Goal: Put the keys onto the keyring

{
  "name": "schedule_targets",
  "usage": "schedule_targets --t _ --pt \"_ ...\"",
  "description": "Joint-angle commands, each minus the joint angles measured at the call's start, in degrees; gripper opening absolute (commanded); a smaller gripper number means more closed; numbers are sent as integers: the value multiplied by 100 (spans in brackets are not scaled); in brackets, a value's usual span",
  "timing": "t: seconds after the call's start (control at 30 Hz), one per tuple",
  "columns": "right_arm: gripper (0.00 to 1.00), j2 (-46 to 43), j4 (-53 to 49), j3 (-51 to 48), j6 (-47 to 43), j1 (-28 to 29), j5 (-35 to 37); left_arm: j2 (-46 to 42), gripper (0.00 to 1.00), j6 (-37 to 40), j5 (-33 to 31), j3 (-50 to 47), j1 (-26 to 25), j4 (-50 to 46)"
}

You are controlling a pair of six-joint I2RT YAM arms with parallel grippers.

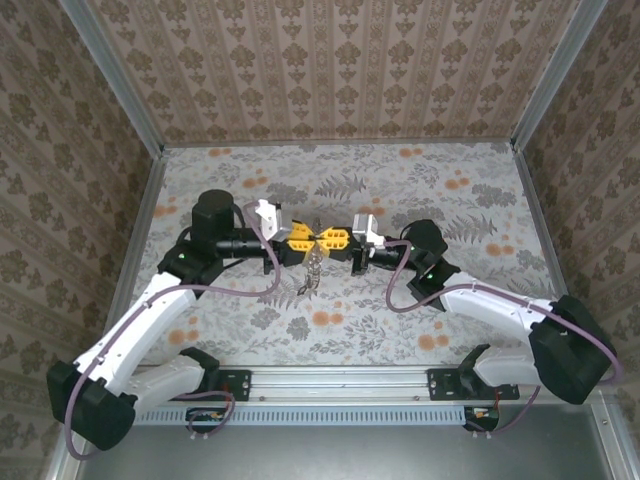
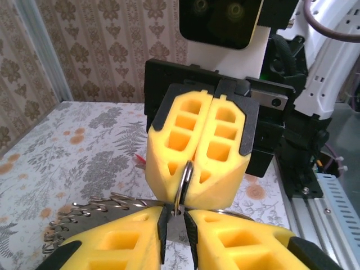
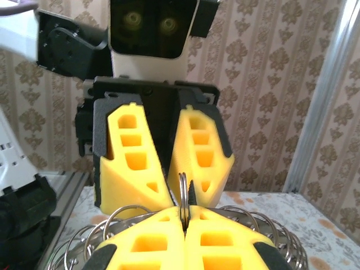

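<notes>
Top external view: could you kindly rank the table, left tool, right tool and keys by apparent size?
1. table
2. left tool and right tool, which look alike
3. keys, the slim bunch hanging below

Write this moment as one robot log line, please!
left pincer: part open around keyring | right pincer: shut on keyring | pincers: tip to tip | keys: fanned on keyring

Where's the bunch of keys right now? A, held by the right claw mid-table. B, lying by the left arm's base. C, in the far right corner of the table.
A: the right claw pinches the ring, with the keys dangling under it.
</notes>
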Motion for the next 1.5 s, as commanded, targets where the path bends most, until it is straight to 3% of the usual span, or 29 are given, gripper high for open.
schedule_targets --t 0.0,0.13,0.23,0.43,0.53,0.7,1.17,1.37,1.47 --pt "0 -159 -592 307 -335 136 -146 103 26 896 912 581 -402 -839" --pt "0 -257 -958 366 -565 102 -185 236 26 1012 1232 742 -447 -920" --pt "0 -316 -973 379 -561 83 -228 287 21 1074 1245 819 -448 -967" --pt "0 -535 -1273 314 -741 40 -142 292 23 1158 1354 897 -444 -1113" --pt "0 -620 -1324 270 -765 39 -99 298 16 1120 1266 895 -447 -1100" --pt "0 -753 -1457 163 -864 31 38 298 22 943 1287 844 -451 -811" --pt "0 -1108 -1562 -116 -967 38 244 481 17 488 1283 859 -570 -271" --pt "0 -1188 -1674 -170 -1036 39 433 559 0 452 1075 872 -710 -191" --pt "0 -1193 -1838 -146 -1085 39 536 597 0 280 670 880 -764 -119"
